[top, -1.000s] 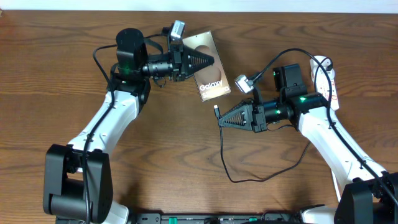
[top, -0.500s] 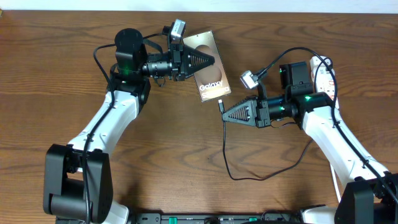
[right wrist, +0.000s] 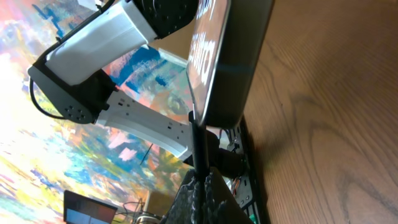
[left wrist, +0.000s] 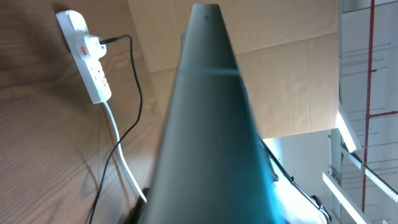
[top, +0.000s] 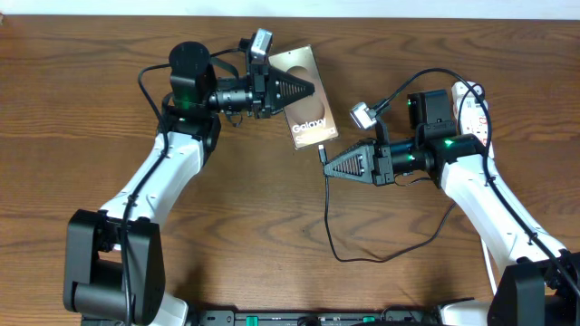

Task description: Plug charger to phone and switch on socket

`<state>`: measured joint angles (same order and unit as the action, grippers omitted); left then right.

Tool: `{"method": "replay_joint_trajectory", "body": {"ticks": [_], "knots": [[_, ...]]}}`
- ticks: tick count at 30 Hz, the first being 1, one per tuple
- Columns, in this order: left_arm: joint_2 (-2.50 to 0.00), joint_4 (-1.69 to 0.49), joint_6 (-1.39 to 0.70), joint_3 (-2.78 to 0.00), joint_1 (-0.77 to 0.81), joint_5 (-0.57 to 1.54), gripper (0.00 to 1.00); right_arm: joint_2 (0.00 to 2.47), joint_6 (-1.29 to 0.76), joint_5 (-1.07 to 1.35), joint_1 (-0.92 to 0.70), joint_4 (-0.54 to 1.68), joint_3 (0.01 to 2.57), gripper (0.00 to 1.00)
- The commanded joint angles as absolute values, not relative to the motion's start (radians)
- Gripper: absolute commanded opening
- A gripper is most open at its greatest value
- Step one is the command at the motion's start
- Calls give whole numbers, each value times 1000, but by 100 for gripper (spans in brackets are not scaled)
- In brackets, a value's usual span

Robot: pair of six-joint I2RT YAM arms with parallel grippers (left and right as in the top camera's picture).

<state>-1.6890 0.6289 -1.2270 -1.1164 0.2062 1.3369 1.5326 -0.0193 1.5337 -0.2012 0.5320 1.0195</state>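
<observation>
The left arm rises from the near-left corner of the table (top: 72,100), bends at the elbow and lays its forearm level, pointing right. The left gripper (top: 306,89) is closed on the left side of the phone (top: 313,113). The phone is held in the air above the far middle of the table, its "Galaxy" lettering facing up toward the overhead camera. From the right wrist view the phone (right wrist: 239,56) looks held up off the wood rather than lying flat.

The right arm comes in from the near-right corner, forearm angled up and wrist turned so the right gripper (top: 328,166) points left, just below the phone's lower end. Its fingers are pinched together on the charger (top: 327,213), with the small plug tip sticking out past them. In the wrist view the plug (right wrist: 196,140) meets the phone's bottom edge; I cannot tell if it is seated. The cable drops toward the near edge, then loops back right.

The socket (top: 478,113) lies at the far right, partly behind the right arm.
</observation>
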Motion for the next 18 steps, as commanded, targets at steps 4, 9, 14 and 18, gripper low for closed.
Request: {"method": "replay_joint_trajectory", "body": {"ticks": [4,9,14,18], "knots": [[-1669,641,-1225,-1123,211,1354,7,1530,-29,1547,-197,526,1021,1],[-1669,641,-1225,-1123,216,1353,7,1530,-29,1543,-197,522,1021,1],[-1669,641,-1225,-1123,216,1353,8,1530,-30,1540,-197,513,1021,1],[-1669,641,-1225,-1123,216,1349,7,1530,-30,1525,-197,512,1021,1]]}}
